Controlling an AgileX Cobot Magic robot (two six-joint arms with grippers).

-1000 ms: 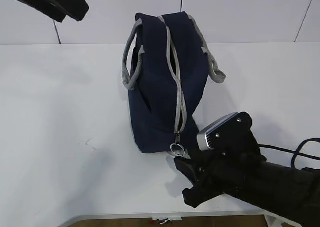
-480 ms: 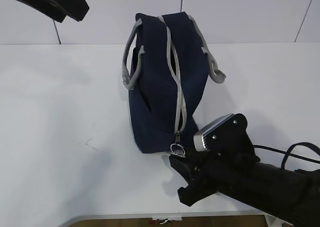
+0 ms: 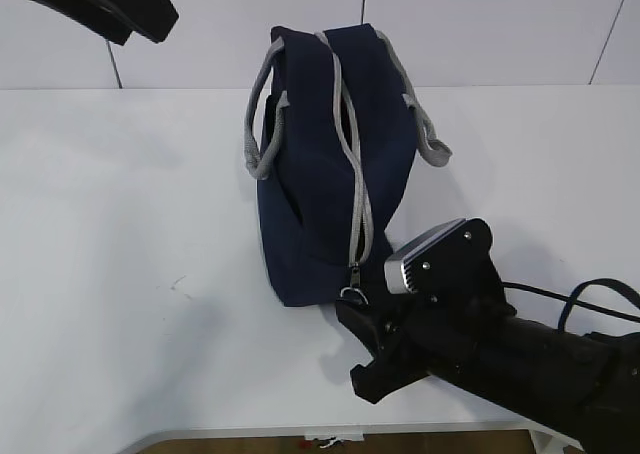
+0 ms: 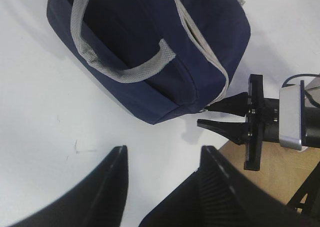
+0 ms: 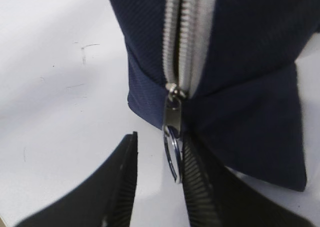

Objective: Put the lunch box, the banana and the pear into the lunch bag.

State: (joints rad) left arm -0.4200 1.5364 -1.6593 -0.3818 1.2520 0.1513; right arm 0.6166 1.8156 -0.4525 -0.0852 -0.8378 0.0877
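With the right gripper (image 5: 155,182) part open and the ring pull (image 5: 172,154) of the lunch bag (image 3: 325,164) hanging between the fingers, against the right one, centre first, then pinch squarely before drawing along the zipper (image 5: 182,37); left gripper (image 4: 160,177) wide, idle.

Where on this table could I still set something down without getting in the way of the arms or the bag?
The widest bare patch is the white table left of the lunch bag, below the raised left gripper. A smaller patch lies right of the bag's handles. It is crowded at the bag's near end, where the right gripper works at the zipper pull.
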